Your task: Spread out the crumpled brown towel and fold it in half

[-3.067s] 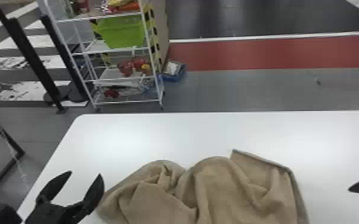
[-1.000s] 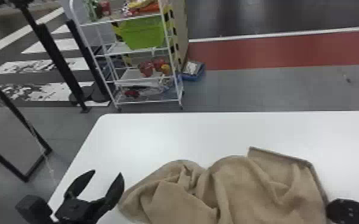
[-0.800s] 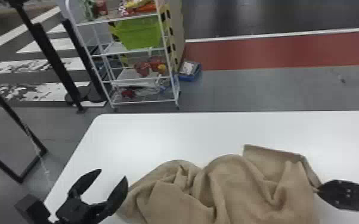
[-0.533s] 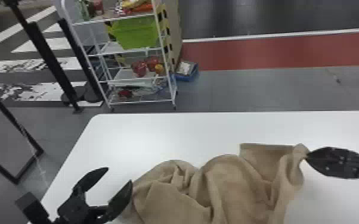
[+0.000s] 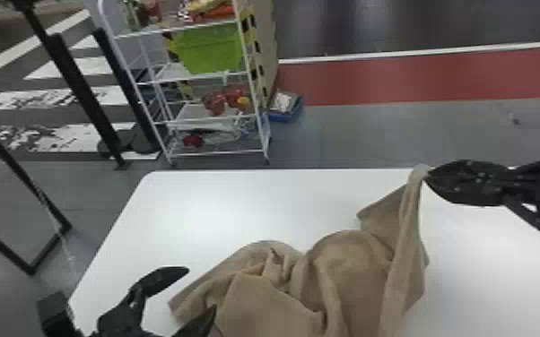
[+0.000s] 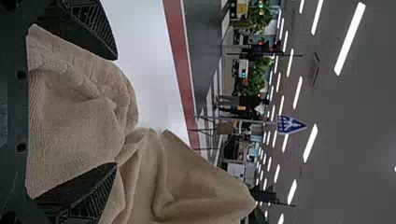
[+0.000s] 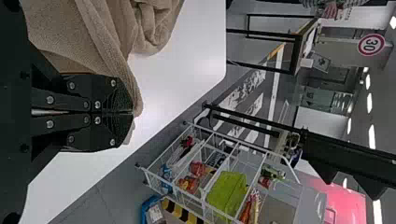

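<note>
A crumpled brown towel (image 5: 350,269) is lying on a white tabletop (image 5: 237,201) in front of the robot, with part of it being held up at the right. The head view is cutting off its near side, and folds are hiding much of its underside and its full outline. The bunched cloth is running from the near left toward the far right, where one corner is being held up over the tabletop; as it is so rumpled, the towel's own long axis is hard to tell.

The right gripper (image 5: 428,176) is coming in from the right edge, its jaws closing tightly together on a narrow fold at the towel's far right, which is hanging down from their tips. Its arm is running out of the head view.

The left gripper (image 5: 201,288) is sitting at the near left, partly cut off by the bottom edge, its jaws standing wide apart and gripping nothing. In the left wrist view, cloth is showing in the space between them; whether they are touching it is unclear.

Beyond, a round red-rimmed sign (image 7: 371,45) is bearing print, turned sideways in the right wrist view.
</note>
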Robot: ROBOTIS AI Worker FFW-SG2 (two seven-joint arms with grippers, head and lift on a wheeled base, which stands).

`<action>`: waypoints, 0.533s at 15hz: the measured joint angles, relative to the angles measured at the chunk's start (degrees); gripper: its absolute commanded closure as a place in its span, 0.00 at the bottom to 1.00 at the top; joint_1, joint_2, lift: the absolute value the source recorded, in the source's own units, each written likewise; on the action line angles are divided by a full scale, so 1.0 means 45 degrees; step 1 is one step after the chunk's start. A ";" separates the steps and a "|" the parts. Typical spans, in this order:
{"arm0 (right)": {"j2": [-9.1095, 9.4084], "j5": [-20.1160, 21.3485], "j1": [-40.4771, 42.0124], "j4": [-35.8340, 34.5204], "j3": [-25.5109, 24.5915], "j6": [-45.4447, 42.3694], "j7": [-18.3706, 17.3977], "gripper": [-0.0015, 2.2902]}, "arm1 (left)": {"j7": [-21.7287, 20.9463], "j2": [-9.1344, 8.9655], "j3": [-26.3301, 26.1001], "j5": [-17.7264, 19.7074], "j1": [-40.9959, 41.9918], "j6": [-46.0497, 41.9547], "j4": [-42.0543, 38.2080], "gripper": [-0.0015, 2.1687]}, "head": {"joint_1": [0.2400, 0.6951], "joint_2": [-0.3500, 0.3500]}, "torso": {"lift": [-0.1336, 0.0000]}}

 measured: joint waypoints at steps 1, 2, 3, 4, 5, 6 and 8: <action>0.0045 0.0016 -0.0136 -0.0006 0.0129 0.0115 -0.0569 0.62 | -0.0152 0.0000 -0.0189 -0.0209 0.0027 0.0150 -0.0120 0.04 | 1.00 0.82 | 0.09; 0.0095 -0.0063 -0.0338 -0.0013 0.0222 0.0267 -0.1149 0.62 | -0.0177 0.0000 -0.0416 -0.0440 0.0046 0.0335 -0.0243 0.04 | 1.00 0.80 | 0.09; 0.0211 -0.0169 -0.0720 -0.0015 0.0322 0.0618 -0.1611 0.62 | -0.0141 0.0000 -0.0769 -0.0638 0.0058 0.0480 -0.0336 0.04 | 1.00 0.77 | 0.09; 0.0383 -0.0186 -0.1193 -0.0014 0.0445 0.1025 -0.1834 0.62 | -0.0057 0.0000 -0.1189 -0.0791 0.0061 0.0539 -0.0381 0.04 | 1.00 0.75 | 0.09; 0.0558 -0.0147 -0.1567 -0.0011 0.0584 0.1325 -0.2087 0.62 | 0.0015 0.0000 -0.1565 -0.0953 0.0060 0.0554 -0.0400 0.04 | 1.00 0.73 | 0.09; 0.0731 -0.0091 -0.1897 -0.0003 0.0777 0.1602 -0.2379 0.62 | 0.0051 0.0000 -0.1980 -0.1182 0.0054 0.0568 -0.0414 0.04 | 1.00 0.70 | 0.09; 0.0845 0.0107 -0.2287 0.0008 0.1257 0.1969 -0.2723 0.62 | 0.0063 0.0000 -0.2530 -0.1531 0.0082 0.0747 -0.0517 0.04 | 1.00 0.68 | 0.09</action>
